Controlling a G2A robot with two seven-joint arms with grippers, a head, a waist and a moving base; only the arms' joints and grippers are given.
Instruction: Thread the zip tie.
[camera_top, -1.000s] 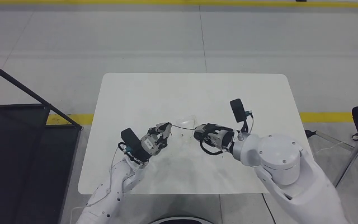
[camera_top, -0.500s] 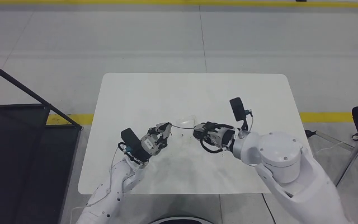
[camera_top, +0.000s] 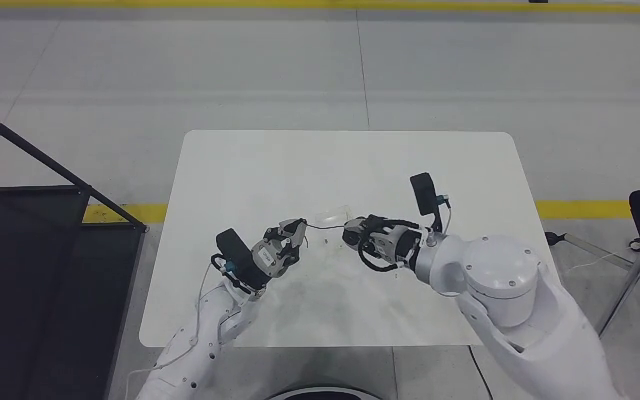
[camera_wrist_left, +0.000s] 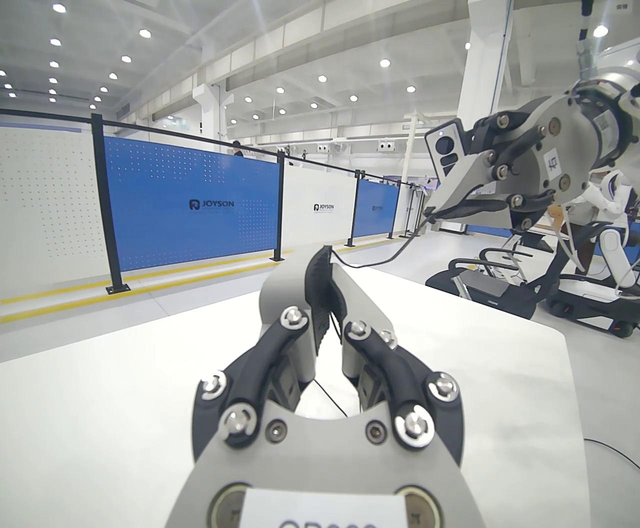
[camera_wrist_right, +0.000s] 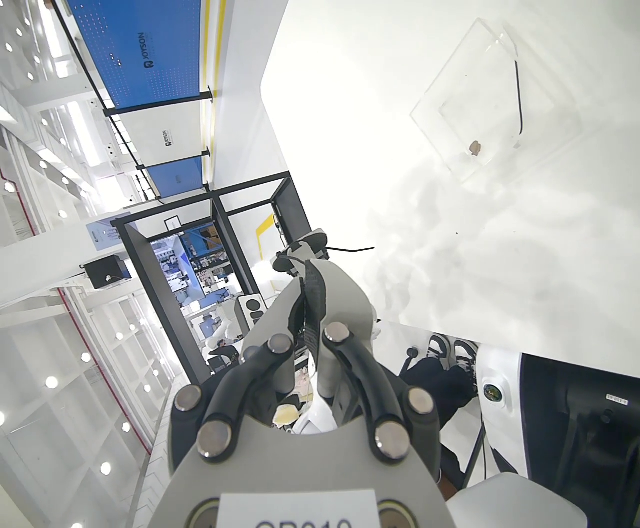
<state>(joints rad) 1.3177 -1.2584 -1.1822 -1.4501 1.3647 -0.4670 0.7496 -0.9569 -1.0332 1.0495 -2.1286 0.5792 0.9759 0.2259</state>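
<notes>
Both shut on one zip tie (camera_top: 323, 228), left claw (camera_top: 298, 233) and right claw (camera_top: 349, 233) face tip-to-tip, seemingly to align its ends

I'm operating in a big robotics test hall: blue and white partition panels (camera_wrist_left: 190, 200), yellow floor lines (camera_top: 590, 209), rows of ceiling spotlights (camera_wrist_left: 145, 33), another white robot (camera_wrist_left: 614, 245) beyond the table (camera_top: 250, 180).
</notes>
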